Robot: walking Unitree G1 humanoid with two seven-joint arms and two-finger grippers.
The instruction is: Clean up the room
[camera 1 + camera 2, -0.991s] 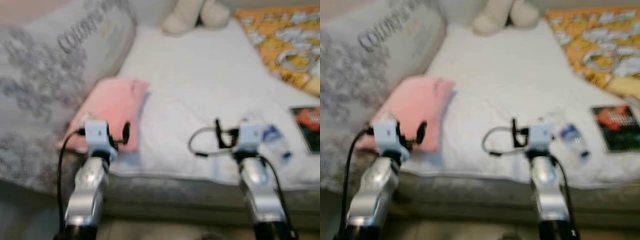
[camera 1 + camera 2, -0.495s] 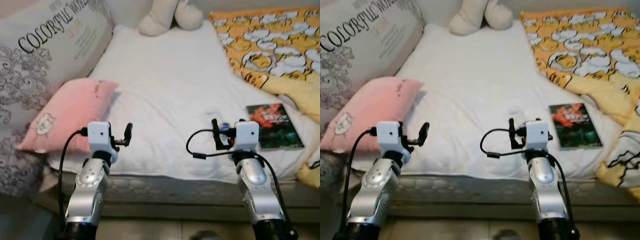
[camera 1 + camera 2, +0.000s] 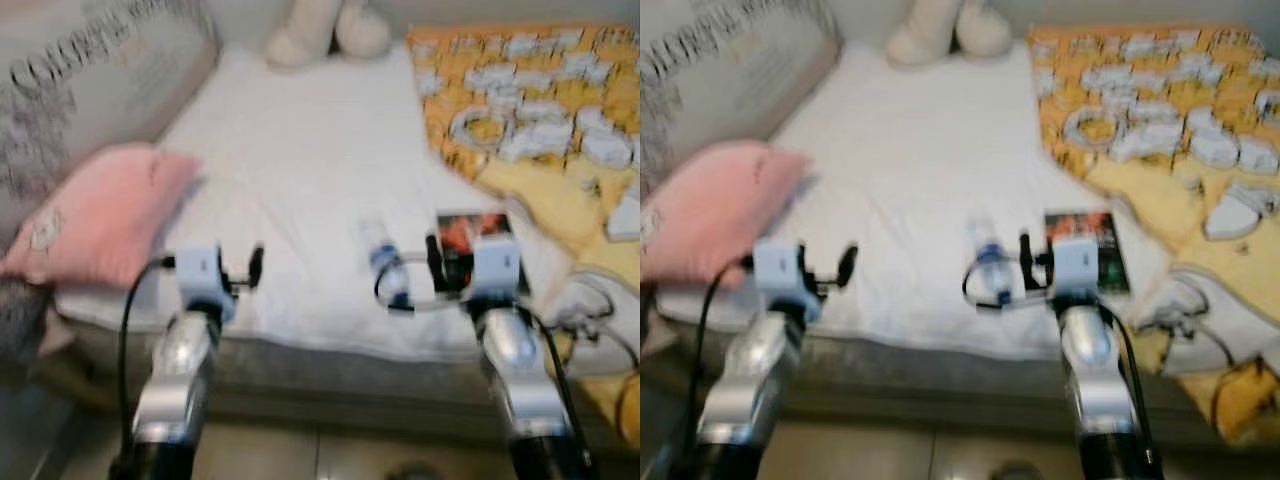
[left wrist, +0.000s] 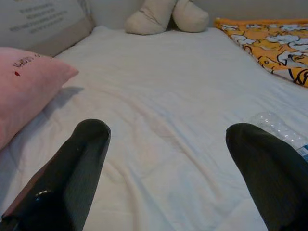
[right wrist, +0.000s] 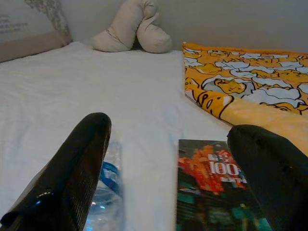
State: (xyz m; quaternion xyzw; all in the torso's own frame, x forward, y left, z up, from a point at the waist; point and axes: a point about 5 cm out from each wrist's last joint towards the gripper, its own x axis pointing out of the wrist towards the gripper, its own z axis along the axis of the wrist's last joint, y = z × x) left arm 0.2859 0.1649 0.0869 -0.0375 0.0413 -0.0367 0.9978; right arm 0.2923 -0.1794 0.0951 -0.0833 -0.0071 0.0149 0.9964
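Clear plastic, blue-labelled, the water bottle (image 5: pixel 107 192) is seen lying on its side on the white bed (image 3: pixel 300 150), just beside a book (image 5: pixel 211 192) with a red-orange cover. Both the left tool (image 4: pixel 168 178) and right tool (image 5: pixel 168 178) are held apart, empty, at the bed's near edge.

A: Where do the two eye views look from?

B: High, from the head, forward and down across the bed (image 3: pixel 300 180). They are blurred, a little offset sideways, and share almost the whole scene.

A: And the wrist views?

B: Low and close over the sheet, facing 12 o'clock toward the plush toy (image 5: pixel 132 29). Both catch the water bottle (image 4: pixel 279 130); the right one also sees the book (image 5: pixel 211 187).
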